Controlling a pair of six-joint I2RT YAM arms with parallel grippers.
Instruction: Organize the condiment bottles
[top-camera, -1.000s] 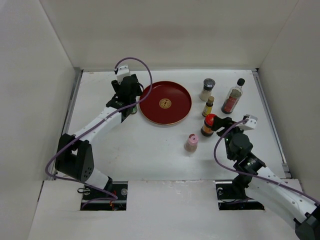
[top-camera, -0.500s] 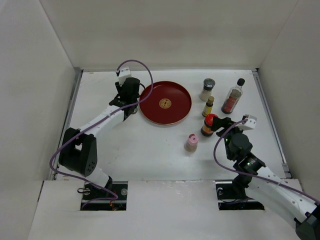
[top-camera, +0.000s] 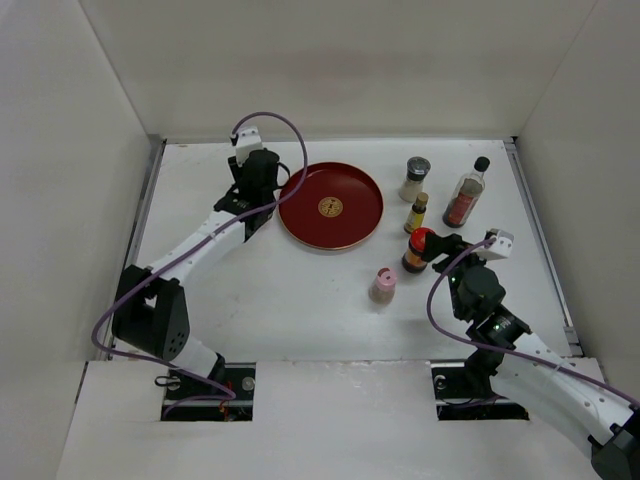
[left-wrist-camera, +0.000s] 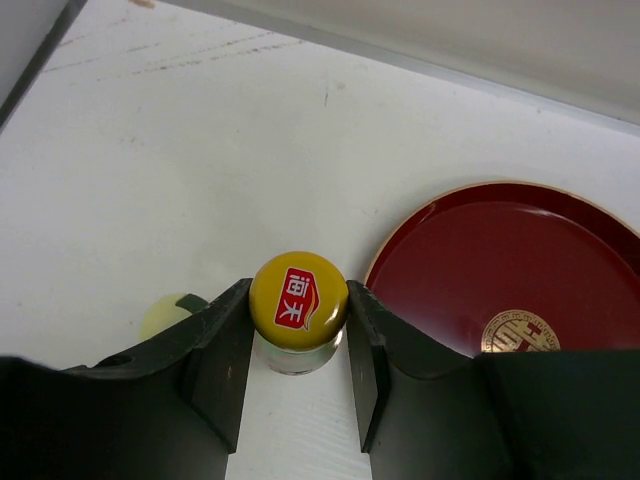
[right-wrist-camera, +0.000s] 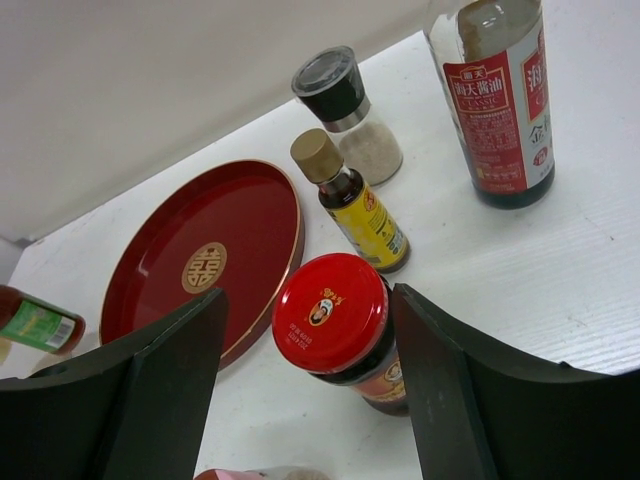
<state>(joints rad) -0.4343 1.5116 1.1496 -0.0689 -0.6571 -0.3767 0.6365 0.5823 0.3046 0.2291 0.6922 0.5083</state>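
My left gripper (left-wrist-camera: 298, 295) is shut on a yellow-capped bottle (left-wrist-camera: 297, 303), both fingers against its cap. It sits just left of the red plate, where the top view shows the gripper (top-camera: 260, 208). The right wrist view shows this bottle's green-and-red label (right-wrist-camera: 35, 320). A cream bottle (left-wrist-camera: 165, 315) peeks from behind the left finger. My right gripper (right-wrist-camera: 308, 300) is open, with a gap only on the left of the red-lidded dark jar (right-wrist-camera: 335, 315), which also shows in the top view (top-camera: 418, 248). Behind it stand the amber bottle (top-camera: 416, 212), the grey-lidded shaker (top-camera: 415, 178) and the tall black-capped bottle (top-camera: 466, 192). The pink-capped bottle (top-camera: 382, 285) stands alone.
The round red plate (top-camera: 300, 215) lies at the back middle, between the two grippers. White walls close the table on the left, back and right. The left arm's purple cable loops above its wrist.
My left gripper has shifted slightly toward the back wall beside the plate. The right arm and the bottles on the right have not moved.
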